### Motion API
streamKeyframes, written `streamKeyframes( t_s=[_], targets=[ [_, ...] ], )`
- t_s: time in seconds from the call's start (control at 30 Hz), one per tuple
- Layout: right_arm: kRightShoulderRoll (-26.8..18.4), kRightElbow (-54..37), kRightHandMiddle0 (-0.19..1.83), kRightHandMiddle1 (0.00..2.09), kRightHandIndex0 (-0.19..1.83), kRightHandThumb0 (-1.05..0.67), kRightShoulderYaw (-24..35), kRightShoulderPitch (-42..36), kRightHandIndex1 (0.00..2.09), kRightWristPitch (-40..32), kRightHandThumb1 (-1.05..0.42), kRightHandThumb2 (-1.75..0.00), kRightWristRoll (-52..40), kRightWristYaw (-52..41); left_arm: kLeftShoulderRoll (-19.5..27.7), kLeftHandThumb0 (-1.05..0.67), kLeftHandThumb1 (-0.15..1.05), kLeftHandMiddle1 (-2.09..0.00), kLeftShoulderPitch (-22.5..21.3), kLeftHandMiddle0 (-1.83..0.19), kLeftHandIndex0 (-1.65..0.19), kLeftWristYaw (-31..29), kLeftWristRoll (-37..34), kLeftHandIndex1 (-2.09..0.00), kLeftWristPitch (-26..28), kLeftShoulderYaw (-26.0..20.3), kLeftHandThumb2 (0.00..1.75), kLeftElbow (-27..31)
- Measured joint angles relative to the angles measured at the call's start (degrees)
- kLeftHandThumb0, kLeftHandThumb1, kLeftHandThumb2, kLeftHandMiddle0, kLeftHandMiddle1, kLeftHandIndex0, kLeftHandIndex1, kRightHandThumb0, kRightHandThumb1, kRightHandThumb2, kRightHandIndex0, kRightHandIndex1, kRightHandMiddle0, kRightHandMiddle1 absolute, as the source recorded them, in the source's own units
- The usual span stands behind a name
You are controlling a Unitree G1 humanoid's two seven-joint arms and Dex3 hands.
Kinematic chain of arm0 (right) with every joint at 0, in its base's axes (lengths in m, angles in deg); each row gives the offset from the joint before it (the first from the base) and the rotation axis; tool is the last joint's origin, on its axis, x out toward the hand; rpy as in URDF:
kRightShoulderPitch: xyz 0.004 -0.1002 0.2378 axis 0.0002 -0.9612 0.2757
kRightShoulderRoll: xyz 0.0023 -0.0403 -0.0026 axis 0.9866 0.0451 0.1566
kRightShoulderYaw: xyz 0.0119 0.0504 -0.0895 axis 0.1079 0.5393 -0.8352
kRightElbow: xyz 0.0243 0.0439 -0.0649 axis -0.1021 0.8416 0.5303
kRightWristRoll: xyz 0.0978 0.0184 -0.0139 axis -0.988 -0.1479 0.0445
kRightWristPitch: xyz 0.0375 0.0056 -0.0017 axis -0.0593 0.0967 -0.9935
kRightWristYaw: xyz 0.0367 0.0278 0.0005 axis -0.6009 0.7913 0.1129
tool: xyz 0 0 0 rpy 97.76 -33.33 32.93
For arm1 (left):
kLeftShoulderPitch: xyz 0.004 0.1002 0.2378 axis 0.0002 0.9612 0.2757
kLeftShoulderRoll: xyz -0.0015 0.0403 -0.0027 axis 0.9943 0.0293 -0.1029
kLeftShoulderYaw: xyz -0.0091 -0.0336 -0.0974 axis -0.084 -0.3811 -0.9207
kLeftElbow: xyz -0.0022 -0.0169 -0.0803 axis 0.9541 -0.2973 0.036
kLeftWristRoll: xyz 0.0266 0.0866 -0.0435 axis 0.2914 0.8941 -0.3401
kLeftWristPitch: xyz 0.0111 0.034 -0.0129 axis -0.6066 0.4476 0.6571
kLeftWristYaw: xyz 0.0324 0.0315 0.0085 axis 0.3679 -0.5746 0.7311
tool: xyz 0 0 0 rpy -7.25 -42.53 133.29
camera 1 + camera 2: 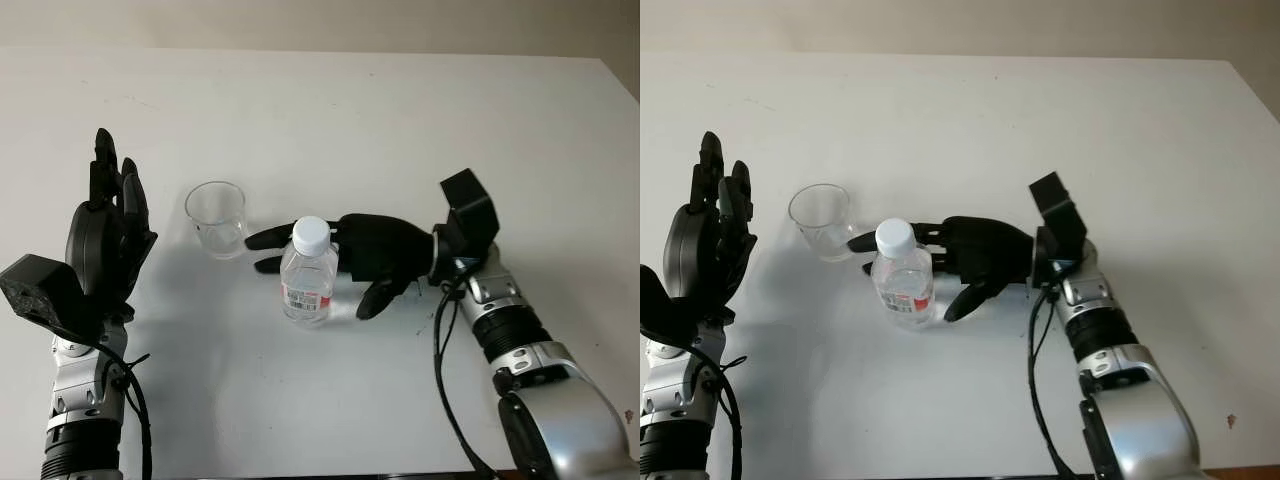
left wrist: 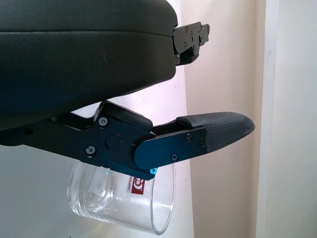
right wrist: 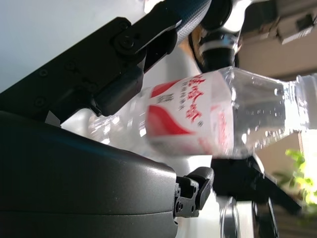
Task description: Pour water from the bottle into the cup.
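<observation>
1. My right hand [image 1: 330,262] reaches around the capped bottle [image 1: 307,272], which stands upright on the surface [image 1: 400,120]; whether I grip it, I cannot tell.
2. My left hand [image 1: 105,235] is open beside the empty cup [image 1: 216,218].
3. Uncapping, lifting and pouring all remain.

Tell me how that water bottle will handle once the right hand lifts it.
The bottle looks thin clear plastic, so it probably dents under a firm squeeze. It stands tall on a narrow base, so a sideways nudge from the right hand could tip it. Its white cap is on, so a spill seems unlikely.
</observation>
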Motion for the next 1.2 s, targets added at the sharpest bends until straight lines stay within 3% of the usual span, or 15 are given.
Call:
streamKeyframes(
  t_s=[0.23, 0.43, 0.53, 0.57, 0.6, 0.7, 0.77, 0.83, 0.9, 1.2],
  targets=[
    [2.0, 0.2, -0.15, 0.81, 0.06, -0.92, -1.1, 0.6, 0.51, -0.4, -0.67, -0.05, 0.4, -0.1, 0.0, -0.81, 1.05, -0.06, 0.0, 0.14, 0.19, 0.0, 0.0, -0.04, -0.2, -0.1, 0.63, -0.1],
    [2.6, 0.0, -0.14, 0.84, 0.06, -0.86, -1.1, 0.6, 0.53, -1.1, -0.64, -0.05, 0.2, -0.4, 0.0, -0.81, 1.05, -0.05, 0.0, 0.13, 0.19, 0.2, 0.0, -0.05, -0.2, 0.0, 0.65, 0.0],
    [3.2, -0.6, -0.09, 1.09, 0.08, -0.81, -1.1, 0.4, 0.7, -1.1, -0.63, -0.05, -0.1, 0.0, 0.0, -0.81, 1.05, -0.06, 0.0, 0.13, 0.18, 0.2, 0.0, -0.05, -0.2, 0.0, 0.64, 0.0],
    [3.5, -0.8, 0.01, 1.34, 0.14, -0.79, -1.0, 0.1, 0.9, -0.5, -0.64, -0.05, -0.2, 0.6, 0.0, -0.81, 1.05, -0.06, 0.0, 0.13, 0.18, 0.2, 0.0, -0.05, -0.2, 0.0, 0.64, 0.0],
    [3.9, -1.1, 0.19, 1.64, 0.26, -0.66, -0.9, -0.4, 1.26, 0.4, -0.63, -0.05, -0.2, 1.4, 0.0, -0.81, 1.05, -0.05, 0.0, 0.13, 0.19, 0.2, 0.0, -0.05, -0.2, 0.0, 0.64, 0.0],
    [4.6, -1.8, 0.52, 2.02, 0.62, -0.4, -1.1, -2.3, 1.88, 1.3, -0.67, -0.06, 0.7, 4.1, 0.0, -0.81, 1.05, -0.05, 0.0, 0.14, 0.19, 0.2, 0.0, -0.04, -0.2, 0.0, 0.64, 0.0],
    [4.5, -4.0, 0.64, 2.07, 0.76, -0.31, -1.4, -3.5, 2.02, 1.8, -0.69, -0.07, 1.9, 6.4, 0.0, -0.81, 1.05, -0.05, 0.0, 0.15, 0.19, 0.2, 0.0, -0.03, -0.2, 0.0, 0.64, 0.0],
    [4.3, -6.0, 1.04, 2.09, 1.22, -0.25, -1.7, -4.6, 2.08, 3.8, -0.79, -0.08, 3.0, 8.6, 0.0, -0.81, 1.05, -0.05, 0.1, 0.15, 0.19, 0.2, 0.1, -0.03, -0.2, 0.0, 0.64, 0.1],
    [4.2, -8.4, 1.33, 2.09, 1.45, -0.28, -1.9, -6.3, 2.09, 7.8, -0.85, -0.07, 4.3, 11.3, 0.0, -0.81, 1.05, -0.05, 0.1, 0.15, 0.19, 0.2, 0.2, -0.03, -0.3, 0.0, 0.65, 0.1],
    [3.0, -15.3, 1.67, 2.09, 1.59, -0.41, -3.1, -11.4, 2.09, 14.2, -0.89, -0.06, 7.1, 19.3, 0.0, -0.81, 1.05, -0.06, 0.0, 0.14, 0.18, 0.2, 0.2, -0.04, -0.7, 0.0, 0.63, 0.0]
  ],
)
